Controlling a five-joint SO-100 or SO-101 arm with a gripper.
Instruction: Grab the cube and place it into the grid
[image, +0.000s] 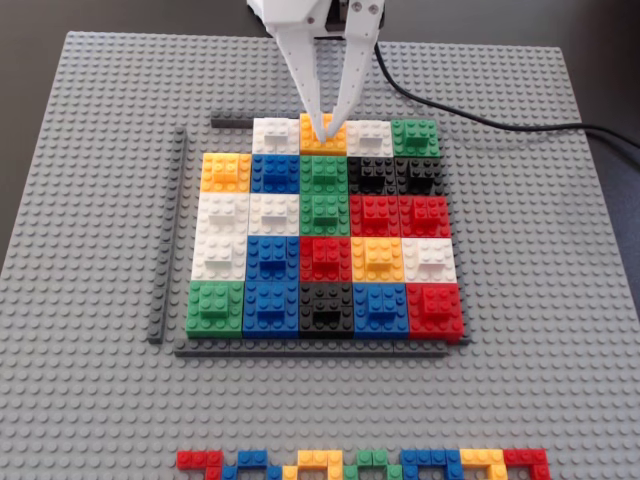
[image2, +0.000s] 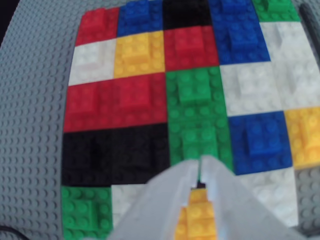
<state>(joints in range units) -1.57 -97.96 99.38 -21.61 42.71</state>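
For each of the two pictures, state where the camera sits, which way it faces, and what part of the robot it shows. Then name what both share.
Fixed view: in front and above, looking down across the grey baseplate at the grid; the white gripper enters from the top.
Wrist view: on the arm, looking down past the gripper over the grid.
Shared: the fingertips at a yellow block in the grid's edge row.

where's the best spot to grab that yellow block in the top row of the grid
Likely the small raised brick on top of the yellow block, from straight above. Neighbouring blocks sit flush against its sides in the grid, so only that raised part offers graspable faces. The end effector is already there, fingertips nearly closed above it.
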